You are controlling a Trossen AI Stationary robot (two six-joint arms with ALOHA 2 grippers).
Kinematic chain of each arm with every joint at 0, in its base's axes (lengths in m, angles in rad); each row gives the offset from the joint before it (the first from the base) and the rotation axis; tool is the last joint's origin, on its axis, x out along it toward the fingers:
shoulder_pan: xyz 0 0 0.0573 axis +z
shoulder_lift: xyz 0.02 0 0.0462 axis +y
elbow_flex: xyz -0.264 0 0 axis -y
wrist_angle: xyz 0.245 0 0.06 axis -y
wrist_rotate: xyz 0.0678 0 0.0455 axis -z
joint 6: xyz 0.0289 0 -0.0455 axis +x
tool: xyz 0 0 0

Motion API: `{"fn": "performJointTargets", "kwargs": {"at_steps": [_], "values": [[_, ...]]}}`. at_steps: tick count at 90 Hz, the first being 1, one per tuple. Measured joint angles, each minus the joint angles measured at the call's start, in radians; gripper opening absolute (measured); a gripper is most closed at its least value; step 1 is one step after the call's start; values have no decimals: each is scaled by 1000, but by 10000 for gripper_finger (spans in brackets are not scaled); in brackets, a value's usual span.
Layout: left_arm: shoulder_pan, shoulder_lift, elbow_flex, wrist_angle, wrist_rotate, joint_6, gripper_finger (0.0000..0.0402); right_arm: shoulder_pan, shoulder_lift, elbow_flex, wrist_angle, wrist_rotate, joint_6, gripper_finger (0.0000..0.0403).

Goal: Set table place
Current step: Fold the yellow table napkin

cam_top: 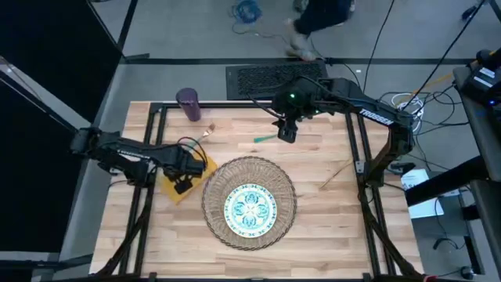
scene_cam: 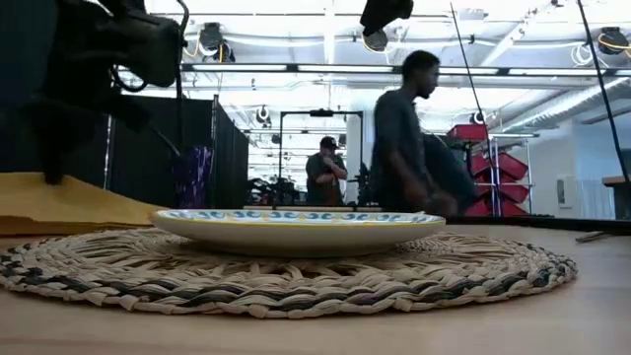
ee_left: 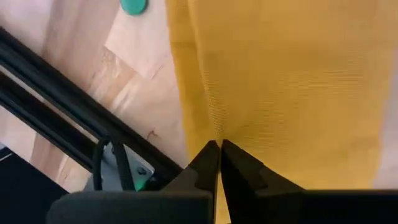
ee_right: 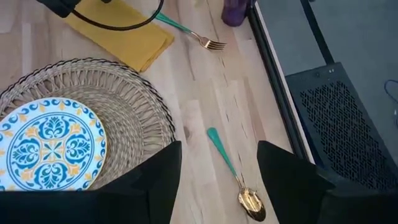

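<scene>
Placemat [cam_top: 249, 202] at the near centre of the tabletop [cam_top: 329, 227], plate [cam_top: 250, 208] on it. Left end effector [cam_top: 184, 186] clenched on the napkin [cam_top: 178, 182] just left of the mat: napkin placement in hand, release next. Farther back, right end effector [ee_right: 217, 180] released, hovering over the spoon [ee_right: 233, 174]; grasp next. Fork [ee_right: 186, 32] and cup [cam_top: 189, 104] far left.

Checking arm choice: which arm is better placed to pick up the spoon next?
Right. Its open gripper hovers just above the spoon, while the left gripper is shut on the napkin.
</scene>
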Motion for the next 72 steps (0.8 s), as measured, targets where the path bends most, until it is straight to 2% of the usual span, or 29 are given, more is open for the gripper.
{"fn": "performJointTargets", "kwargs": {"at_steps": [21,40,61,72], "values": [[17,19,-98,89,-26,-5,0,2,0,-31,-10,0,13,196],[17,19,-107,136,-24,22,3,2,0,-74,0,-1,13,196],[17,19,-107,135,-67,3,49,17,0,-92,2,-4,13,196],[17,19,-103,99,-138,-37,73,27,0,-92,2,-4,10,196]]}}
